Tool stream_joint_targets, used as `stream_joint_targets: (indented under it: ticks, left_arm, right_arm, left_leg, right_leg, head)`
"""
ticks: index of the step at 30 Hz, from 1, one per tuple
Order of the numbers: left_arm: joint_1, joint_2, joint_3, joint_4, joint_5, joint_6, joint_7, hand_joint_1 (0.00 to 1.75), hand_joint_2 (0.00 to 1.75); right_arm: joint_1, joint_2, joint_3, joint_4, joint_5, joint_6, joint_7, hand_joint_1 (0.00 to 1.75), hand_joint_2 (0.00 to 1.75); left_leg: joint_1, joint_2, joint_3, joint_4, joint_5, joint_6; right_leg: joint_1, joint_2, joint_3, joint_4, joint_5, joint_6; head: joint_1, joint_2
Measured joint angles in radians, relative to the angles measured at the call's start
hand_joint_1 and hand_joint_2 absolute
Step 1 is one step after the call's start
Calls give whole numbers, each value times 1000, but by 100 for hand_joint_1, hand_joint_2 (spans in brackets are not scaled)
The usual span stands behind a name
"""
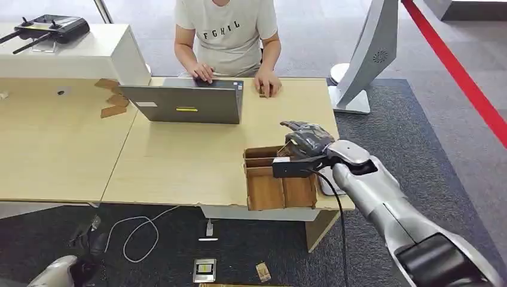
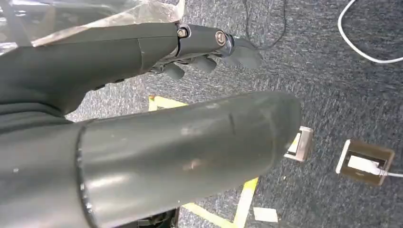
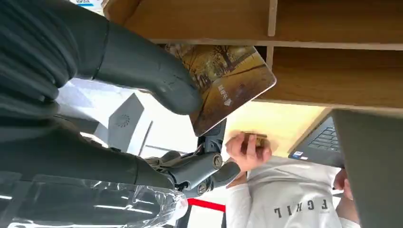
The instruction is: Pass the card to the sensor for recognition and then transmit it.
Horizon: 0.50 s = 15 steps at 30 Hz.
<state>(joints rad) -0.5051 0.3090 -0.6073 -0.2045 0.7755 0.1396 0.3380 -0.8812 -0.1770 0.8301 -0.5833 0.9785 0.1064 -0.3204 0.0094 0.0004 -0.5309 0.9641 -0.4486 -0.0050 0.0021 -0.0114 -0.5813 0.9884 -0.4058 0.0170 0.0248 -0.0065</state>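
A card [image 3: 228, 78] printed with autumn trees is pinched under the thumb of my right hand [image 3: 142, 71], its free end sticking out in front of the cardboard box [image 3: 309, 71]. In the head view my right hand [image 1: 306, 142] hovers over the back compartments of the open cardboard box [image 1: 266, 191] at the table's front right corner. A white flat device [image 1: 327, 182] lies beside the box, partly hidden under my forearm. My left hand [image 2: 209, 52] hangs low over the carpet, holding nothing, fingers apart from the thumb.
A person sits across the table at a grey laptop [image 1: 185, 103], holding a small brown item [image 1: 263, 91] in one hand. A white kiosk stand [image 1: 366, 60] rises to the right of the table. Cables and small boxes [image 2: 365, 162] lie on the floor.
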Motion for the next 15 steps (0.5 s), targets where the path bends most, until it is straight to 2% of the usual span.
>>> stream_joint_targets:
  ticks: [15]
  left_arm:
    - [11, 0, 21, 0, -5, 13, -15, 0, 0]
  right_arm:
    - [-36, 19, 0, 12, 0, -18, -13, 175, 175]
  left_leg:
    - [0, 0, 0, 0, 0, 0]
  right_leg:
    - [0, 0, 0, 0, 0, 0]
  head:
    - [0, 0]
